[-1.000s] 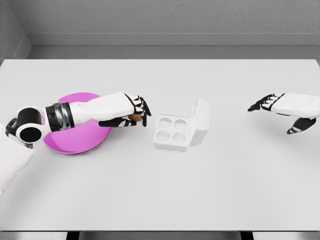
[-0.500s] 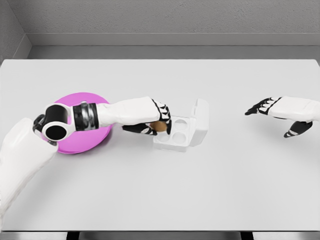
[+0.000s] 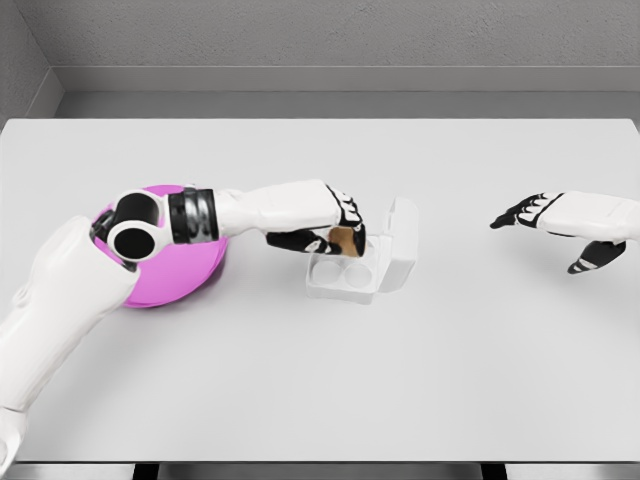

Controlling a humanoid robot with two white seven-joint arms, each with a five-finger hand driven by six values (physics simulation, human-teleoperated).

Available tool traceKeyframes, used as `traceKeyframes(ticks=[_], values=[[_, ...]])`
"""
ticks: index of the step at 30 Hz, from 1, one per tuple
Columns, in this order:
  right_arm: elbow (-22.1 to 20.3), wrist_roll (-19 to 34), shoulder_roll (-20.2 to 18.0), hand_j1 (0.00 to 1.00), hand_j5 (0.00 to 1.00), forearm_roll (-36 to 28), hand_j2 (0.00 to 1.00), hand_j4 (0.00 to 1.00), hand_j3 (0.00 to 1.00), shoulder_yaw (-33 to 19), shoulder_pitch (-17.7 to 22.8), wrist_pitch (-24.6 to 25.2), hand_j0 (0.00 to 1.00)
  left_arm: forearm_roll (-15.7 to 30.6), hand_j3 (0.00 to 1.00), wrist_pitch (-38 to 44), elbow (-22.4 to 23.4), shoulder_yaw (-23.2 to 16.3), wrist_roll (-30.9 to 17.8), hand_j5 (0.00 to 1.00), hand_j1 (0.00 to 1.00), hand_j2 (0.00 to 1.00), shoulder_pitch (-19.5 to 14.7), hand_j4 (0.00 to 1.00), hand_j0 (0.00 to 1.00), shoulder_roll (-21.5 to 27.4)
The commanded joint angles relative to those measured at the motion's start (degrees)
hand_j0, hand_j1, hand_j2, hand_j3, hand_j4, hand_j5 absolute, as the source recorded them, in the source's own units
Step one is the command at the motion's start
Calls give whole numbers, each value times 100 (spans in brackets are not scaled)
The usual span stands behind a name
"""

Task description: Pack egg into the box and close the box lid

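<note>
A white egg box [image 3: 352, 281] lies at the middle of the table with its lid [image 3: 402, 243] standing open on the right side. My left hand [image 3: 335, 228] hovers over the box's back-left cups, its fingers curled around a brown egg [image 3: 343, 240]. The hand hides part of the box's cups. My right hand [image 3: 540, 215] floats above the table at the far right, fingers spread and holding nothing.
A pink bowl [image 3: 190, 268] sits left of the box, largely hidden behind my left forearm. The white table [image 3: 330, 380] stretches wide in front, with a grey wall behind its far edge.
My left hand has carried the egg rightward from the pink bowl to above the box. The right hand has shifted only slightly.
</note>
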Motion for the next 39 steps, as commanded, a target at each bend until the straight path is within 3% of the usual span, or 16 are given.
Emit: traceKeyframes(ticks=[1, 6, 14, 19, 21, 29, 32, 39], values=[[-1, -2, 2, 100, 100, -37, 100, 100, 100, -3, 0, 14, 100, 335, 47, 15, 114, -192, 2, 47, 47, 47, 0, 47, 47, -21], [8, -2, 37, 100, 100, -37, 100, 100, 100, 6, 0, 14, 100, 687, 46, 15, 105, -464, 2, 46, 46, 46, -158, 46, 46, -3], [-1, -2, -33, 100, 100, -29, 100, 100, 100, -3, -26, 14, 100, 739, 47, 15, 114, -429, 2, 47, 47, 47, -193, 47, 47, 32], [16, -2, -59, 100, 100, -29, 100, 100, 100, -3, -44, 14, 100, 1460, 48, 15, 105, -455, 2, 48, 48, 48, -352, 48, 48, 349], [8, -2, -68, 100, 100, -20, 100, 100, 100, -3, -44, 14, 100, 1504, 48, 15, 61, -455, 2, 48, 48, 48, -343, 48, 48, 454], [8, -2, -112, 100, 100, -20, 100, 100, 100, -2, -62, 14, 100, 1557, 76, 15, 105, -394, 2, 76, 76, 76, -369, 76, 76, 516], [25, -2, -103, 100, 100, -37, 100, 100, 100, -3, -97, 14, 100, 1539, 94, 15, 105, -385, 2, 94, 94, 94, -439, 94, 94, 516], [8, -2, -51, 100, 100, -37, 100, 100, 100, 15, -62, 14, 100, 1557, 97, 15, 114, -385, 2, 97, 97, 97, -431, 97, 97, 568]])
